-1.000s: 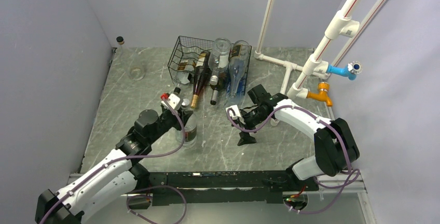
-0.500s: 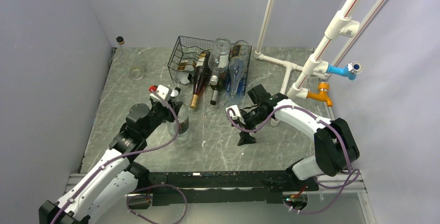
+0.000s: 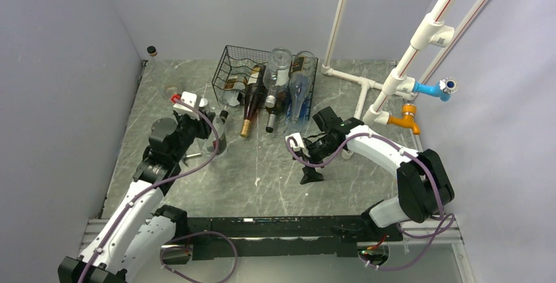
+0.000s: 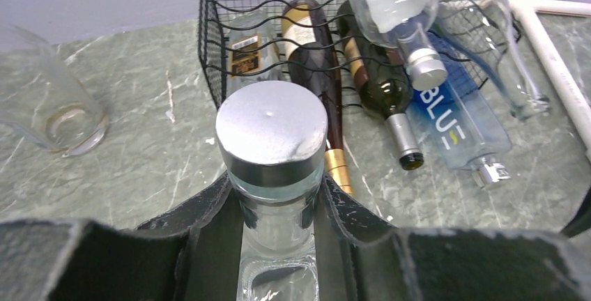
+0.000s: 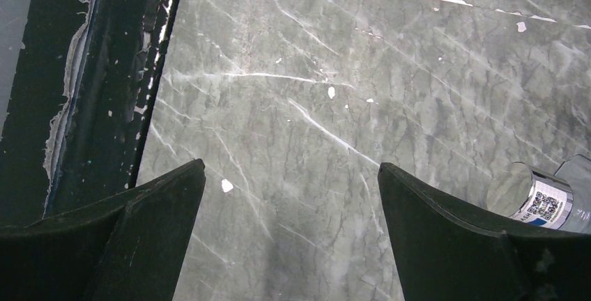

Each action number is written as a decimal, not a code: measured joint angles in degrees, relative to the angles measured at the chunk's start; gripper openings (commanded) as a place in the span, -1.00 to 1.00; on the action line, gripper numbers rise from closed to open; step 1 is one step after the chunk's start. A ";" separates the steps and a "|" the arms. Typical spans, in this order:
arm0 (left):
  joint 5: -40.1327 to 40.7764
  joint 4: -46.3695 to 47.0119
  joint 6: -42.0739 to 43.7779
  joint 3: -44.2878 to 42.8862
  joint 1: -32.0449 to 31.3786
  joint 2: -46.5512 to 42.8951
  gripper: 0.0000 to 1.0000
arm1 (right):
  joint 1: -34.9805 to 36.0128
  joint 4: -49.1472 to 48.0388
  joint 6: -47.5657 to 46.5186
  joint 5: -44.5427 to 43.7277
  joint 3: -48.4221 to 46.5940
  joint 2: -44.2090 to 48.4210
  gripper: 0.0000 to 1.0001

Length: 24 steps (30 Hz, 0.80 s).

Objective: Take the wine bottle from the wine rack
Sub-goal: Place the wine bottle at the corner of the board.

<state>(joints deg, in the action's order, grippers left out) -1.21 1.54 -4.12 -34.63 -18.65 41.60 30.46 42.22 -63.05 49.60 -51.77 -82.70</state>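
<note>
The wine bottle [image 4: 273, 134], clear glass with a silver cap, stands clear of the wine rack [image 3: 229, 67] on its front left side. My left gripper [image 4: 277, 182] is shut on its neck just below the cap. From above, the bottle [image 3: 215, 140] hangs under that gripper [image 3: 200, 124] over the table. The black wire rack [image 4: 209, 43] still holds a dark red bottle with gold foil [image 4: 317, 57], a green bottle [image 4: 380, 88] and clear bottles. My right gripper [image 5: 291, 167] is open over bare table [image 3: 308, 165], with nothing between its fingers.
A tall dark-capped glass bottle [image 3: 173, 91] sits left of the rack. White pipes [image 3: 367, 86] with blue and orange taps run along the back right. The same tall bottle [image 3: 152, 51] stands in the back left corner. The silver labelled cap of a bottle in the rack lies near my right gripper.
My left arm has carried the clear bottle to the left and toward the back, away from the table's middle. The right arm has not moved.
</note>
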 measured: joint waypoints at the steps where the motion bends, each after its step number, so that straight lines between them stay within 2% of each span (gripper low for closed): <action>1: -0.26 0.22 -0.02 -0.02 0.72 0.31 -1.00 | 0.00 0.00 0.00 0.00 0.00 0.00 0.96; 10: -2.27 2.16 -0.46 -0.02 7.69 2.84 -1.00 | 0.00 0.07 -0.04 0.00 -0.02 0.00 0.96; 24: -6.14 11.13 -1.49 -0.02 18.97 10.43 -1.00 | 0.00 0.37 -0.44 0.15 -0.07 0.00 0.96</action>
<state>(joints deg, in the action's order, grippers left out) -7.35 12.67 -5.61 -34.65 0.32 52.03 30.46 42.59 -63.48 49.76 -51.83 -82.70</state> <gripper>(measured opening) 0.389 0.975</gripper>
